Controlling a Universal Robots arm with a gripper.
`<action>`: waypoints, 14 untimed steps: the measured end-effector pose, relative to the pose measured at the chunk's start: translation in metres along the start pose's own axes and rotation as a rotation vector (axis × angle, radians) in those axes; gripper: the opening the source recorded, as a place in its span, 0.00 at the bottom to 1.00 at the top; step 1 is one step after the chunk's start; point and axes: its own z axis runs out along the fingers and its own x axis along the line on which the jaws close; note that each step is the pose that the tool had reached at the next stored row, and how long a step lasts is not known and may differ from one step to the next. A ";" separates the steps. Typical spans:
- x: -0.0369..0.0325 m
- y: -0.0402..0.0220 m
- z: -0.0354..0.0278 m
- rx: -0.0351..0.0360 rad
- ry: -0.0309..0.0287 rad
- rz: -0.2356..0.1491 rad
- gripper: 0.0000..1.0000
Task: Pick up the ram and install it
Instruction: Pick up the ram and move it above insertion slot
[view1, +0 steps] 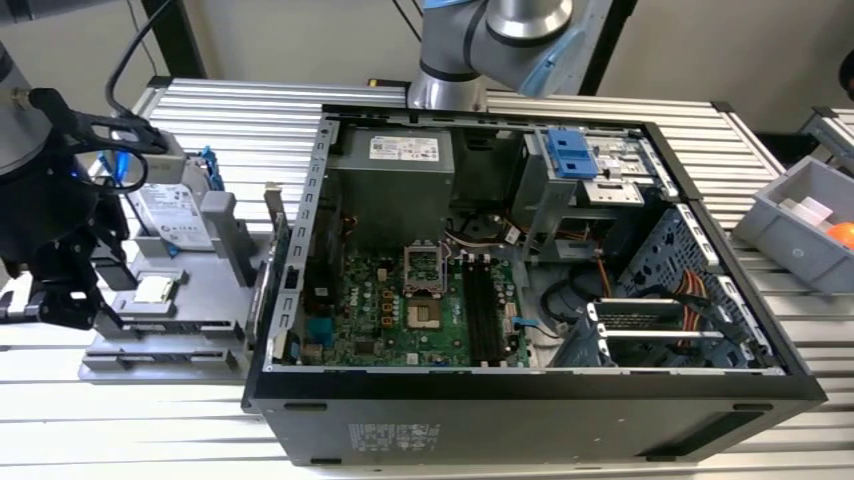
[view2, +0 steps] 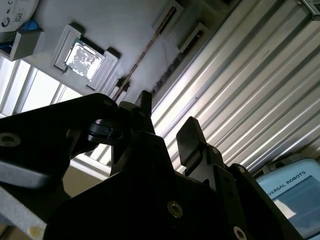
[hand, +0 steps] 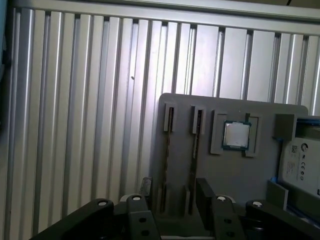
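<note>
Two black fingers (hand: 204, 189) of the robot's gripper (hand: 175, 189) stand wide apart and hold nothing, hovering over the flat grey plastic holder (hand: 235, 175) on the ribbed aluminium table (hand: 75, 125). The ram (hand: 166, 145), a long thin dark board seen edge-on, stands in a narrow slot of that holder, near the small square silver processor chip (hand: 236, 135). In the first wrist view its line runs between the fingers.

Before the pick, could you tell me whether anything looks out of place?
Nothing stands out: the ram stands on edge in its tray slot, and the processor lies flat in its recess.
</note>
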 end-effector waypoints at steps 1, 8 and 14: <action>0.0000 0.0000 0.0004 0.0000 0.0005 0.000 1.00; 0.0001 -0.0001 0.0035 -0.0002 0.0040 0.000 1.00; 0.0002 -0.0001 0.0063 -0.0006 0.0084 0.000 1.00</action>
